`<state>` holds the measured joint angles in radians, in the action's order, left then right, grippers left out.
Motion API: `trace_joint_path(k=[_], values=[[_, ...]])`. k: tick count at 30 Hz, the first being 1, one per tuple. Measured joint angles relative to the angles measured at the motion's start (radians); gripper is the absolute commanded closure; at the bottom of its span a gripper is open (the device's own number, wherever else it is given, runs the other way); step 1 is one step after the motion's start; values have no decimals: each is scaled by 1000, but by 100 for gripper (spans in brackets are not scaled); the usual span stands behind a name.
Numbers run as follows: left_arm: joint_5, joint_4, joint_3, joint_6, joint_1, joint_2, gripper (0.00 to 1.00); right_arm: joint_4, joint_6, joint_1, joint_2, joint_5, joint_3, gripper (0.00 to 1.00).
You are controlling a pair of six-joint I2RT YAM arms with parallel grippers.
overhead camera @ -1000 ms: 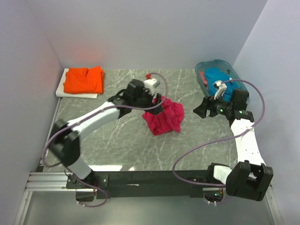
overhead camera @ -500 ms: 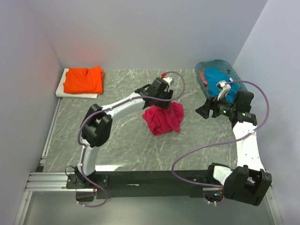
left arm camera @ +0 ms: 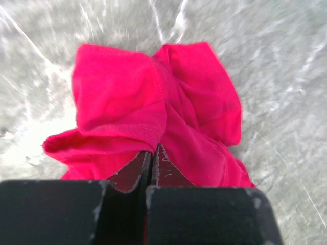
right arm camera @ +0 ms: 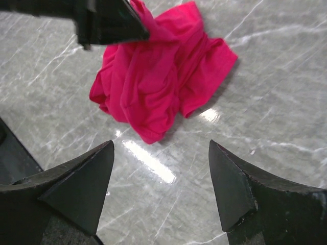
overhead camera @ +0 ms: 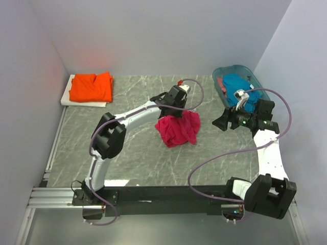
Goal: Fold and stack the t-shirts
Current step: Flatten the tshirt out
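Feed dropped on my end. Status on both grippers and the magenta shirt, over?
Left gripper shut, pinching magenta shirt, shirt crumpled on table. Right gripper open, empty, hovering beside it. Nothing in the way.

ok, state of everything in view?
red shirt: crumpled on table, unfolded
orange shirt: folded, far left corner
teal shirt: bunched in basket
basket: upright, far right corner
left jaws: shut on red shirt's edge
right jaws: open, empty

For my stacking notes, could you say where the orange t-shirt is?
In the top view, the orange t-shirt lies folded on a white pad in the far-left corner of the table.
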<state>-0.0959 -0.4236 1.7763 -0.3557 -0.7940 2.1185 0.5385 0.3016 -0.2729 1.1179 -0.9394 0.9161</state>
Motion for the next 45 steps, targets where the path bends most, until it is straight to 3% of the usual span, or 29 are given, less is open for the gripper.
trace_joint_path(k=[4, 15, 20, 24, 30, 35, 41, 45], values=[[1, 40, -85, 60, 0, -130, 100, 25, 18, 0, 32, -16, 0, 20], [98, 205, -190, 269, -2, -715, 100, 162, 172, 9, 115, -170, 34, 20], [132, 209, -299, 285, -2, -852, 100, 272, 296, 75, 161, -237, 68, 20], [135, 192, -395, 243, -2, -906, 100, 292, 335, 196, 161, -232, 71, 20], [146, 172, -458, 148, -2, -965, 100, 153, 335, 425, 86, -120, 68, 18], [136, 178, -477, 78, -2, -1020, 99, -8, 383, 593, -7, 10, 50, 22], [116, 179, -479, 34, -2, -1039, 100, -170, 380, 770, 15, 235, -23, 26], [109, 179, -479, 21, -2, -1043, 100, -232, 347, 819, 71, 344, -32, 33]])
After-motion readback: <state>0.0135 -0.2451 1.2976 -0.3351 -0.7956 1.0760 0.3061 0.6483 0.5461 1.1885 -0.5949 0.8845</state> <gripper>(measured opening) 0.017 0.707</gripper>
